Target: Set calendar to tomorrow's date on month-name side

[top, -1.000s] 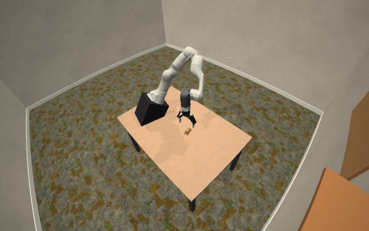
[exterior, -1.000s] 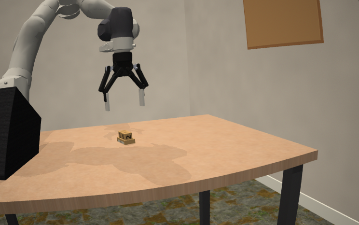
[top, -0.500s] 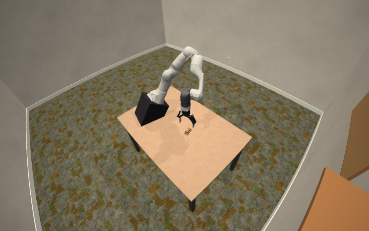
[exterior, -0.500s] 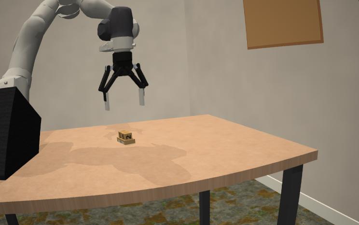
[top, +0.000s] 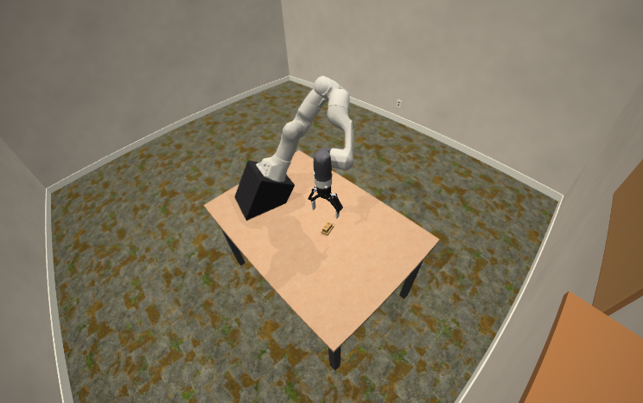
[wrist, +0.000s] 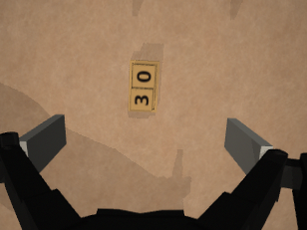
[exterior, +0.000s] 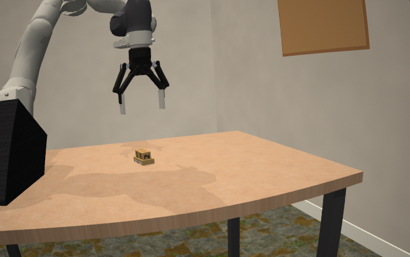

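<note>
The small wooden calendar [exterior: 144, 157] stands on the table: a tray with two cubes side by side in it. In the exterior view the near side faces read 1 and 2. In the wrist view the calendar [wrist: 144, 87] lies straight below me, and the cubes' top faces read 0 and 3. It also shows in the top view [top: 327, 228] as a small block. My gripper [exterior: 141, 106] hangs high above the calendar, fingers wide open and empty. In the top view my gripper [top: 325, 209] is just behind the calendar. The month's name is too small to read.
The black robot base block [exterior: 17, 151] stands at the table's left end. The table's front edge [exterior: 181, 213] runs near the exterior camera. A brown board [exterior: 323, 25] hangs on the right wall.
</note>
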You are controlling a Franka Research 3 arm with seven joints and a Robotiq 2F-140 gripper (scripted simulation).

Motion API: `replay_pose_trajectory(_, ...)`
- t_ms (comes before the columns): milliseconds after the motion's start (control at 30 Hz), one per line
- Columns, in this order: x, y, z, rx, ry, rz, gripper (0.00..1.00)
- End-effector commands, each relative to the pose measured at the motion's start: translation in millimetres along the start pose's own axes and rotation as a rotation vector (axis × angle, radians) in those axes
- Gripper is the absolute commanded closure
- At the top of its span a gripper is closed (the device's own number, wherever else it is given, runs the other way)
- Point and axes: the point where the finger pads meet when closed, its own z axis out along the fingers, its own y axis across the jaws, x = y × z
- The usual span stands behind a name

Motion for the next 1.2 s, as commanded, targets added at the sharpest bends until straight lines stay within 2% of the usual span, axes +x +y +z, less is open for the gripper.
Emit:
replay_pose_trajectory(0, 1.4, -4.3, -7.1, 0.015, 0.002, 0.027, 0.00)
replay_pose_trajectory(233, 1.4, -4.1, -16.6, 0.015, 0.002, 0.027, 0.00)
replay_pose_trajectory(1167, 1.4, -4.1, -16.7, 0.015, 0.002, 0.027, 0.00)
